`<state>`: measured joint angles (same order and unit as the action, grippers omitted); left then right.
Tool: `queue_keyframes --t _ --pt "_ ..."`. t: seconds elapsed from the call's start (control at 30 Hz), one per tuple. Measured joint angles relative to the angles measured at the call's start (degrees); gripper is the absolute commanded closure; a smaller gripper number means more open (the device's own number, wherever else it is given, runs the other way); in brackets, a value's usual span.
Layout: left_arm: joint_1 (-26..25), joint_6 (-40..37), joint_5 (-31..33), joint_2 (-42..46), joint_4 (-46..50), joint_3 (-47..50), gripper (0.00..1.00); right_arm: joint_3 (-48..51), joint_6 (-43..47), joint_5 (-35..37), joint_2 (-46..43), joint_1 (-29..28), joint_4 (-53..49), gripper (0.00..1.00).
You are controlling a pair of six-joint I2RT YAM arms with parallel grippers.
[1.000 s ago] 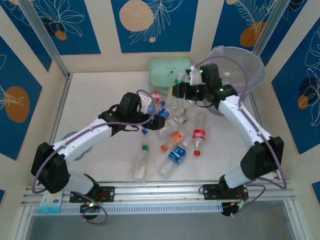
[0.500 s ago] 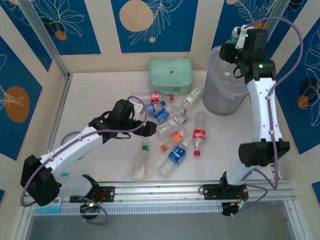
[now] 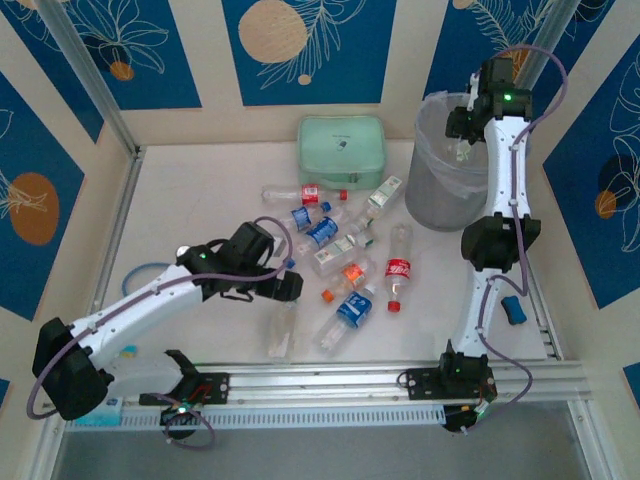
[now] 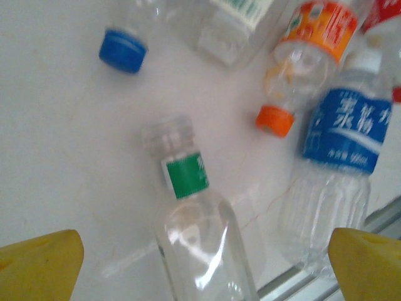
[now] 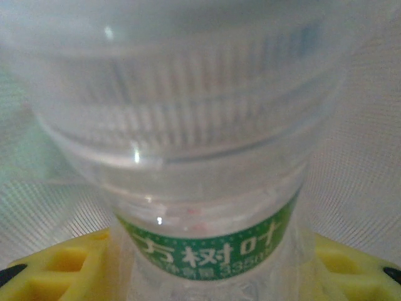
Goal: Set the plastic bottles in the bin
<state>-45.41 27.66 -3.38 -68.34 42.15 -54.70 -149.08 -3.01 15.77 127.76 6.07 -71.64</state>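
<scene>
The white table [image 3: 200, 190] takes up most of the room in front of me. The tall grey-white bin [image 3: 440, 195] stands upright at about two o'clock on it, a clear bag lining it. The right arm reaches up over the bin's far rim, and the right pincer [image 3: 462, 128] sits at the bin's mouth, clamped on a clear bottle with a green label [image 5: 207, 244], a yellow finger pressed to either side.

At twelve o'clock lies the mint-green case [image 3: 342, 143], just beside the bin and apart from it.

The other plastic bottles lie loose across the middle of the table. These include a red-labelled one [image 3: 398, 268] toward three o'clock, a blue-labelled one [image 3: 350, 312] at five, and a small orange-labelled one [image 4: 313, 37] between them.

The left pincer [image 3: 287, 288] hangs low over the nine o'clock side of the scatter, fingers spread wide apart and gripping nothing. Between its tips, on the table, lies a clear bottle with a narrow green band [image 4: 188, 207]. A blue cap [image 4: 123, 50] lies at its eleven o'clock.
</scene>
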Motion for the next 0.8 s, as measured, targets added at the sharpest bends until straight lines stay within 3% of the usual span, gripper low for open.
queue_keyframes --t 0.3,0.37,0.53,0.8 --pt "-6.9 2.5 0.8 -3.8 2.9 -0.1 0.0 3.2 2.2 -6.7 5.9 0.6 -1.5 1.0" --pt "-8.1 3.5 0.1 -4.1 2.7 0.1 0.0 3.8 2.5 -8.2 7.3 0.7 -1.7 0.91" --pt "-10.1 6.0 -1.8 -4.1 2.0 3.2 0.0 4.3 2.6 -11.2 8.1 0.9 -2.6 0.51" --pt "-13.4 7.5 -2.4 -4.8 3.7 3.7 0.0 4.3 2.4 -13.5 8.0 2.1 -2.6 0.12"
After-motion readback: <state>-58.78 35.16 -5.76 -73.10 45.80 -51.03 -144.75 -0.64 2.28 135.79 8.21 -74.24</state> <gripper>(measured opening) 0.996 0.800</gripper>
